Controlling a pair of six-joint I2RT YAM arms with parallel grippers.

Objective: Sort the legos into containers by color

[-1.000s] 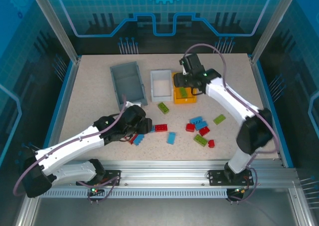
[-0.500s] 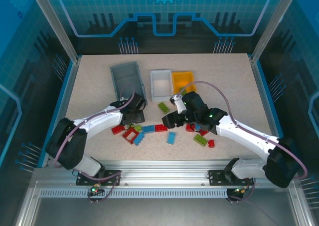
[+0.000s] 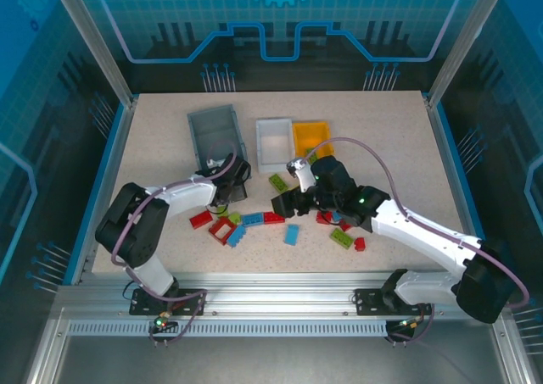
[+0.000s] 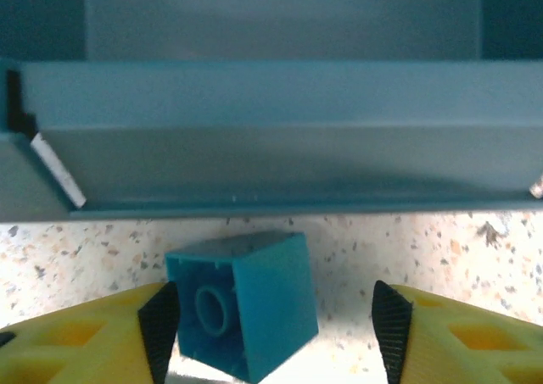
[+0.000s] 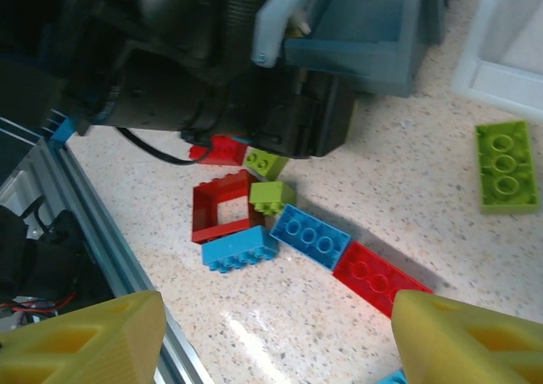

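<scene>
Bins: the dark grey bin (image 3: 214, 134), white bin (image 3: 273, 141) and yellow-orange bin (image 3: 310, 136) stand in a row at the far side of the table (image 3: 153, 147).
Left gripper (image 4: 273, 320): spread and low, straddling a blue brick and pinching nothing.
Right gripper (image 5: 276, 342): spread wide above the loose legos (image 5: 310, 236), holding nothing.
Step, as judged: grasping the blue brick, probably for the grey bin.
Doing it well: centre the jaws so both pads meet flat faces, because the brick sits skewed and could twist out. Lift it clear of the wall before release.
Blue brick (image 4: 242, 312): small and squarish, tipped so its hollow underside shows. It lies just before the grey bin's near wall, close to the left pad (image 4: 159, 329).
</scene>
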